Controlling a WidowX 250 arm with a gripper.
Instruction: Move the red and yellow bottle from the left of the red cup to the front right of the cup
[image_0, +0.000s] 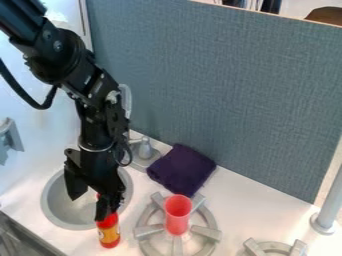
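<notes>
One red-yellow btl. at gripper nr. sink, red cup on burner.

End effector by red bottle

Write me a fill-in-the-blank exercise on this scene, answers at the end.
The gripper hangs next to a red ____.
The open end of the cup faces ____.
The cloth behind the cup is dark ____.
The sink is ____ in shape.

bottle; up; purple; round
</notes>
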